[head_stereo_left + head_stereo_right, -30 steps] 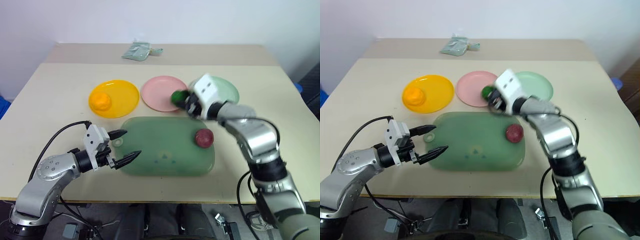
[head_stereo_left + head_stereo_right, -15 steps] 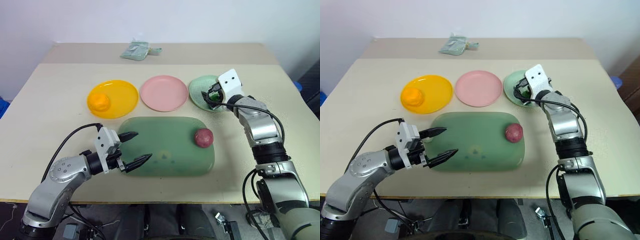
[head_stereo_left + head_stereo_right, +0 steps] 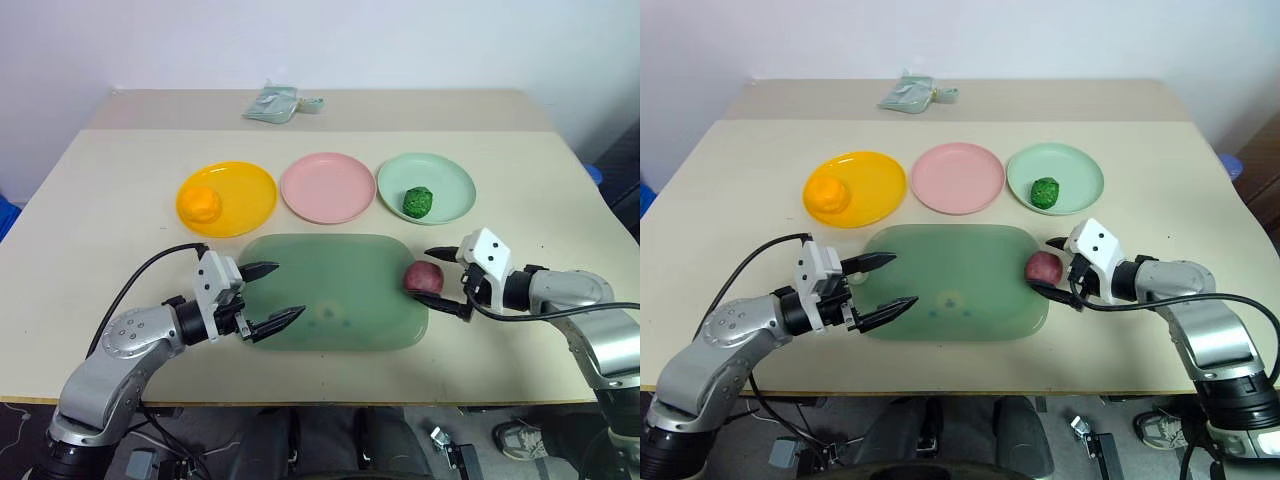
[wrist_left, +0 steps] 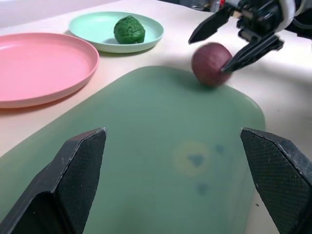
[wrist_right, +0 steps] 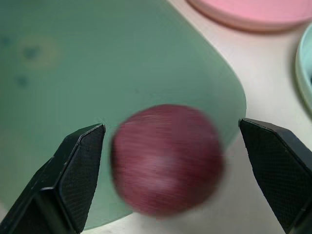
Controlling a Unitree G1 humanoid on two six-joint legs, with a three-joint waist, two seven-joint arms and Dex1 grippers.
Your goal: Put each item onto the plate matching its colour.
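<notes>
I find the maroon ball [image 3: 422, 277] directly ahead of my right pincer [image 3: 446, 282], between its spread, empty fingers, not gripped; the left pincer [image 3: 274, 297], agape and empty, sits well apart.

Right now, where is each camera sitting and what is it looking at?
Head views: high on the head, looking down at the table, both arms showing.
Left wrist view: behind the open left gripper, facing across the green tray.
Right wrist view: behind the open right gripper, facing the red ball.
Both wrist views share the red ball.
</notes>
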